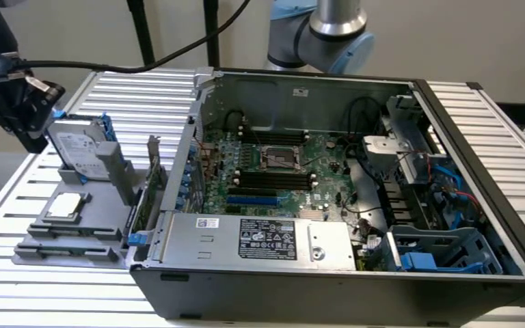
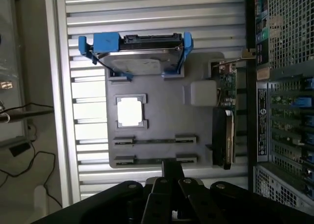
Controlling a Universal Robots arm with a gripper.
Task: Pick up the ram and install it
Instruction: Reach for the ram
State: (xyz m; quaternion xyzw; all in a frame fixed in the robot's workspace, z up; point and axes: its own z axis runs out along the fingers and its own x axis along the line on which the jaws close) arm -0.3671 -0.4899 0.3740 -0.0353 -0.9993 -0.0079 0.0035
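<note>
My gripper (image 1: 31, 137) hangs at the exterior view's left, above the near end of a grey parts holder (image 1: 80, 188). In the wrist view the gripper (image 2: 172, 168) is shut, its dark fingertips pressed together over the holder's (image 2: 162, 116) edge, and I see nothing between them. Two long slots cross the holder there, and a thin dark strip (image 2: 154, 140) runs edge-on along each. That strip looks like the ram seen from above. The open computer case (image 1: 481, 137) lies to the right, with black memory slots (image 1: 272, 179) on its motherboard.
The holder also carries a silver hard drive in a blue caddy (image 2: 140, 52), a pale square chip (image 2: 131, 111), and an upright card with a bracket (image 1: 153, 171). It stands close against the case's wall. A power supply (image 1: 253, 239) fills the case's near side.
</note>
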